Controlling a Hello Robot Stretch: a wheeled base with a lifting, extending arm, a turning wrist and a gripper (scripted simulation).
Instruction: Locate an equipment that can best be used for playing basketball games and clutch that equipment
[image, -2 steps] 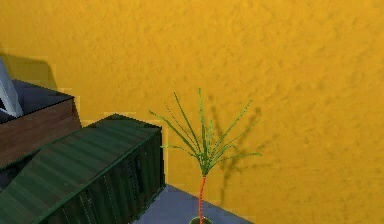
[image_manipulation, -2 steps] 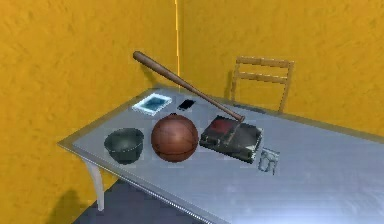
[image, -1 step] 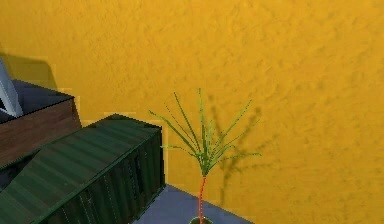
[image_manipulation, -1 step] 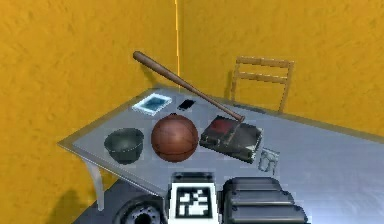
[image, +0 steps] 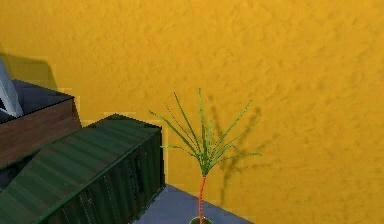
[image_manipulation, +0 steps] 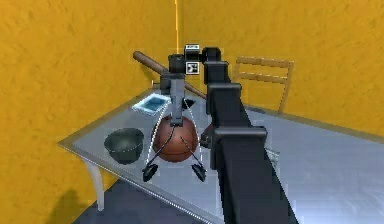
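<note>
So: arm (image_manipulation: 240, 150) stretched across table (image_manipulation: 95, 130), gripper (image_manipulation: 175, 170) pointing down at basketball (image_manipulation: 175, 142) by table's near edge, dark bowl (image_manipulation: 125, 144) just beside it. Gripper holds nothing, fingers spread open.

Rough orange plaster wall (image: 290, 70) across the background. Lower left: dark green ribbed box (image: 95, 175). Just behind it, a brown wooden block with dark top (image: 35, 125), with a pale grey slanted piece (image: 8, 95) above it at the left edge. Right of the box: spiky green plant on a reddish stem (image: 205, 145), over grey-blue floor (image: 175, 208).
</note>
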